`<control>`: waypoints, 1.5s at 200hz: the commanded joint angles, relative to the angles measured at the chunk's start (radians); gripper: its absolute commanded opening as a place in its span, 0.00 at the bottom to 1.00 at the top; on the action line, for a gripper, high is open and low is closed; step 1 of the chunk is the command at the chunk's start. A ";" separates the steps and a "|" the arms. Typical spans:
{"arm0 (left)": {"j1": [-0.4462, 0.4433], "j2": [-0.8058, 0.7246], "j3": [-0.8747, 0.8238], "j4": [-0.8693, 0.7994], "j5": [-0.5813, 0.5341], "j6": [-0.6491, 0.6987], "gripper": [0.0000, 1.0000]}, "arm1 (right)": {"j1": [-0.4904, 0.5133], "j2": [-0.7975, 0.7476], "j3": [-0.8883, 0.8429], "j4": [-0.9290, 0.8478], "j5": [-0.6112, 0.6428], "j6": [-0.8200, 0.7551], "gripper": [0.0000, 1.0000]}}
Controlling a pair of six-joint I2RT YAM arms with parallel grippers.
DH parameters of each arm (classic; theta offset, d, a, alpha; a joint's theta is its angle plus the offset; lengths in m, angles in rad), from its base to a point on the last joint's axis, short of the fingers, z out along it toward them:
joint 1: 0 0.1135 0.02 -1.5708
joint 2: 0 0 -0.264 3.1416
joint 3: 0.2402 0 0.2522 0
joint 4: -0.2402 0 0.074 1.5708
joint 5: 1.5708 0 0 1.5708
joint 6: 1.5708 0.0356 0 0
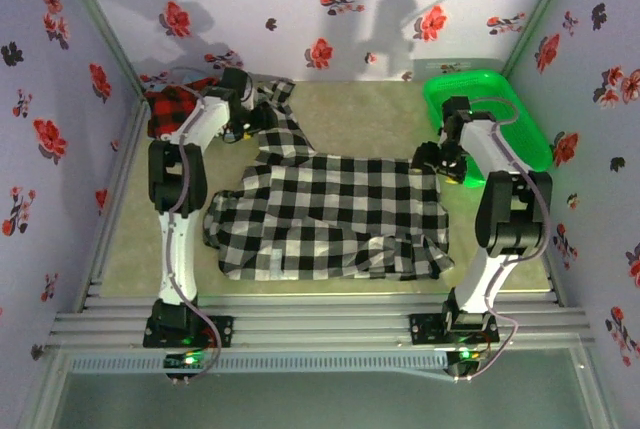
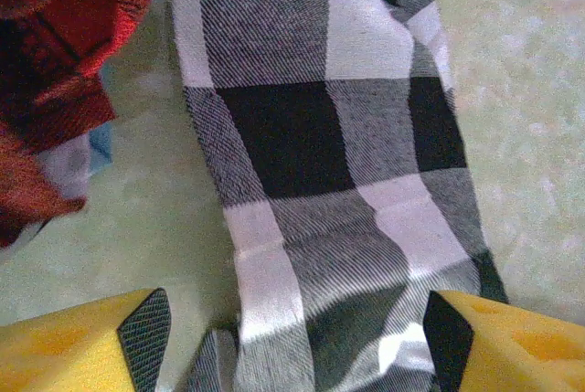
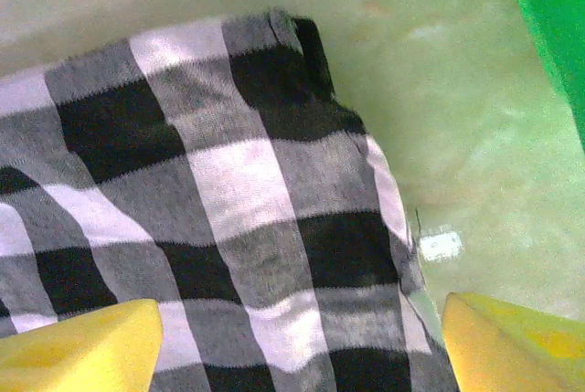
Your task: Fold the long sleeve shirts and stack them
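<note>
Cloth like this weighs almost nothing and has no stiffness, so we judge that the black-and-white checked shirt [image 1: 330, 214] will sag, drag and crease wherever it is lifted. The weave looks coarse rather than slick, so a pinch should hold. A pinch through one layer at an edge, though, would probably pull that layer free of the rest. We would take hold at the seams and corners, where the fabric is doubled, and use both arms at matching spots so that the fold line comes out straight.

The shirt lies spread across the middle of the table [image 1: 370, 109] in the top view. Its body is mostly flat, the lower edge is rumpled, and one sleeve [image 2: 320, 164] trails toward the upper left. The checks are broad squares of black, grey and white.

The left gripper [image 2: 297, 328] hangs over that sleeve with its yellow fingers spread wide on either side of the cloth, clamping nothing. The right gripper [image 3: 302, 337] is likewise spread, above the shirt's upper right corner [image 3: 292, 36], and holds nothing.

The red-and-black plaid shirt [image 1: 172, 109] sits bunched at the upper left, just beside the sleeve, not yet folded. The green basket [image 1: 500, 109] stands at the upper right, apart from the shirt.
</note>
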 commanded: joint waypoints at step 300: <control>0.133 -0.156 -0.182 0.315 0.249 -0.040 0.14 | 0.085 0.273 0.310 -0.017 0.266 -0.062 0.48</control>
